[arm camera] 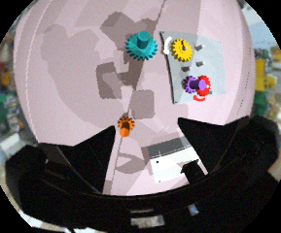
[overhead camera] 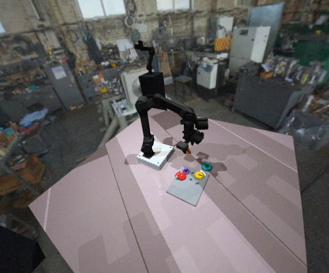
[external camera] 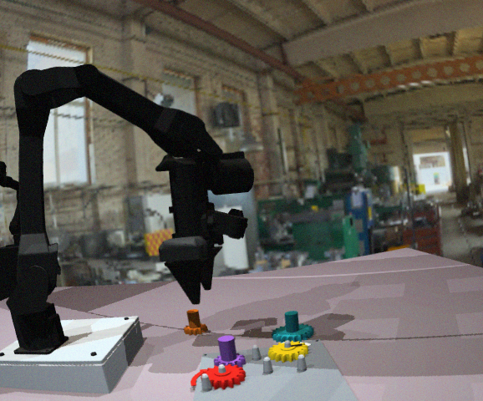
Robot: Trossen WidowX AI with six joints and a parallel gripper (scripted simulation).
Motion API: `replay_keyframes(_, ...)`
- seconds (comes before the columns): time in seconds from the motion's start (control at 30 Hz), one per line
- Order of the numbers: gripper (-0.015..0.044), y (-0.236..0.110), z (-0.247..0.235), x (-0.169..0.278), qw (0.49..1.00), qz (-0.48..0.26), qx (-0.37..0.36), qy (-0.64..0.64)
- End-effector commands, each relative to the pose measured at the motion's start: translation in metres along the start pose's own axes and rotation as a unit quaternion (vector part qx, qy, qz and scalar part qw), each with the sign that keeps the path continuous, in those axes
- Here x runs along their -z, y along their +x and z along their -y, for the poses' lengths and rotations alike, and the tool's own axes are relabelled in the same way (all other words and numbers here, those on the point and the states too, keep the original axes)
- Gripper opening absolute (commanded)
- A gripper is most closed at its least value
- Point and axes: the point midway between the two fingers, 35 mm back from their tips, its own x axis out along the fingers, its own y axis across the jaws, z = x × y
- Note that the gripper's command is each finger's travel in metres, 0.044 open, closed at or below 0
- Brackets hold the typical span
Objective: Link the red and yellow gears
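My gripper (external camera: 201,296) (arm camera: 147,124) is open and empty, above the small orange gear (overhead camera: 188,151) (external camera: 195,329) (arm camera: 125,124), which stands upright on the table. The purple gear (overhead camera: 185,170) (external camera: 226,347) (arm camera: 190,84) sits upright on the grey board (overhead camera: 185,190) (external camera: 327,383) (arm camera: 216,58), against the red gear (overhead camera: 181,176) (external camera: 229,378) (arm camera: 206,81); its peg is hidden. The yellow gear (overhead camera: 198,175) (external camera: 284,352) (arm camera: 180,52) is on its peg. The teal gear (overhead camera: 206,166) (external camera: 292,332) (arm camera: 141,47) stands on the table beyond the board. Several bare pegs show, including one (external camera: 267,366) between red and yellow.
The white base plate (overhead camera: 161,157) (external camera: 60,367) (arm camera: 171,164) of the arm lies beside the board. The red arrow (overhead camera: 177,173) (external camera: 196,378) (arm camera: 198,99) curves beside the red gear, and the white arrow (arm camera: 166,47) beside the yellow gear.
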Motion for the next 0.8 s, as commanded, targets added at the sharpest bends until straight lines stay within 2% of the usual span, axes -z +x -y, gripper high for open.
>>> replay_keyframes(0.0, 0.0440, -0.002, -0.039, 0.033, 0.983, -0.002, -0.008, 0.183)
replay_keyframes(0.37, 0.0440, -0.002, -0.040, 0.033, 0.983, -0.002, -0.008, 0.183)
replay_keyframes(0.6, 0.0440, 0.020, -0.040, 0.033, 0.983, -0.002, -0.008, 0.183)
replay_keyframes(0.77, 0.0440, 0.024, -0.040, 0.033, 0.983, -0.002, -0.008, 0.183)
